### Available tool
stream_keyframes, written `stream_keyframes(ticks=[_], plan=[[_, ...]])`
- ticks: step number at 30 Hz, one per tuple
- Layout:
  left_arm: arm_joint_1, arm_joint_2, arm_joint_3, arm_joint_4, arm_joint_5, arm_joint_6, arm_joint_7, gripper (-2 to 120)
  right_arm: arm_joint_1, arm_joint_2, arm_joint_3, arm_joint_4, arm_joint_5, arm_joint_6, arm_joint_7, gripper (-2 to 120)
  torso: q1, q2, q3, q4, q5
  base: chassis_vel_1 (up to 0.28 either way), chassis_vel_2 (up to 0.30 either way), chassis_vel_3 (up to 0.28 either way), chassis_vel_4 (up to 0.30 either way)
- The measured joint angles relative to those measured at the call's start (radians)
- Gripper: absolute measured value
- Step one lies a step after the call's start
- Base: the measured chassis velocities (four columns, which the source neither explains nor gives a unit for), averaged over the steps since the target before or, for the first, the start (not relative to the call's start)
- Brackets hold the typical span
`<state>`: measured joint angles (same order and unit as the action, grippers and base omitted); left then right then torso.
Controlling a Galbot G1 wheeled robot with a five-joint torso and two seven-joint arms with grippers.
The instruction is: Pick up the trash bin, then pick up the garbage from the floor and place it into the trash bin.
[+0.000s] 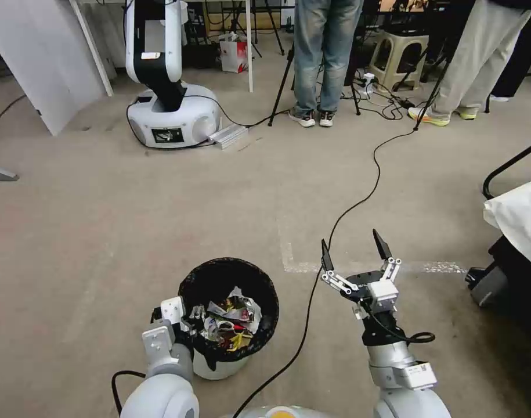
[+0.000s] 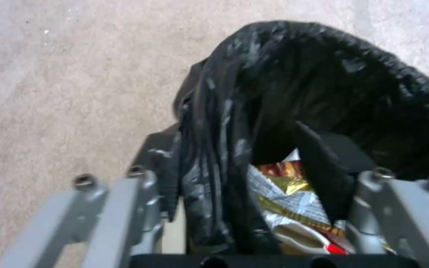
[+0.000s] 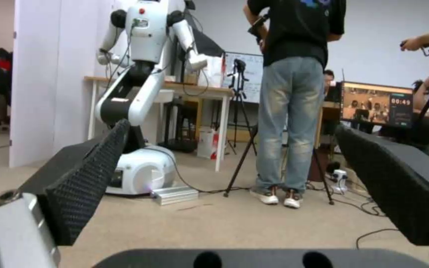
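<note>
The trash bin (image 1: 220, 366), white with a black liner rim (image 1: 229, 268), stands low in front of me, left of centre. My left gripper (image 1: 187, 324) is partly open at its near-left rim; in the left wrist view the liner (image 2: 294, 85) bunches between the left gripper (image 2: 249, 152) fingers. Garbage (image 1: 230, 322) lies inside the bin: crumpled red, yellow and silver wrappers (image 2: 286, 201). My right gripper (image 1: 350, 239) hovers over the carpet to the right of the bin, open and holding nothing. In the right wrist view the right gripper (image 3: 239, 178) points at the room ahead.
A black cable (image 1: 358, 203) runs across the carpet between bin and right arm. A pale tape mark (image 1: 393, 267) lies under the right gripper. Another white robot (image 1: 166, 87), tripods and standing people are at the back. A white-covered object (image 1: 520, 220) is at the right.
</note>
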<state>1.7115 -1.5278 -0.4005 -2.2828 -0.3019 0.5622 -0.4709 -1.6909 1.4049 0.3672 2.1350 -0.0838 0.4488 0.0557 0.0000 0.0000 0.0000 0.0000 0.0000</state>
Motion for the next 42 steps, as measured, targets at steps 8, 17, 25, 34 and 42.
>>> stream_keyframes(ticks=[8, 17, 25, 34, 42], plan=[[0.004, 0.002, -0.004, -0.015, 0.028, -0.072, 0.036, 89, -0.003, 0.007, -0.009, -0.006, -0.013, 0.003, -0.004, 100, 0.000, 0.000, 0.000, 0.0000, 0.0000, 0.000, 0.000, 0.000, 0.000], [0.040, 0.002, 0.008, -0.018, 0.131, -0.218, 0.063, 99, -0.013, 0.011, -0.015, -0.005, -0.019, 0.011, -0.004, 100, 0.000, 0.000, 0.000, -0.0001, -0.0001, 0.000, 0.000, 0.000, 0.000], [0.106, 0.002, 0.020, -0.030, 0.324, -0.380, 0.147, 99, -0.011, 0.017, -0.018, -0.001, -0.019, 0.012, -0.002, 100, 0.000, 0.000, 0.000, 0.0000, 0.0000, 0.000, 0.000, 0.000, 0.000], [0.127, 0.000, 0.016, 0.039, 0.459, -0.624, 0.265, 100, -0.014, 0.041, -0.027, 0.001, -0.005, 0.006, 0.024, 100, 0.000, 0.000, 0.000, 0.0000, -0.0001, 0.000, 0.000, 0.000, 0.000], [0.142, -0.009, 0.016, 0.111, 0.533, -0.802, 0.298, 100, -0.013, 0.045, -0.012, -0.002, 0.002, -0.008, 0.035, 100, 0.000, 0.000, 0.000, 0.0000, 0.0000, 0.000, 0.000, 0.000, 0.000]])
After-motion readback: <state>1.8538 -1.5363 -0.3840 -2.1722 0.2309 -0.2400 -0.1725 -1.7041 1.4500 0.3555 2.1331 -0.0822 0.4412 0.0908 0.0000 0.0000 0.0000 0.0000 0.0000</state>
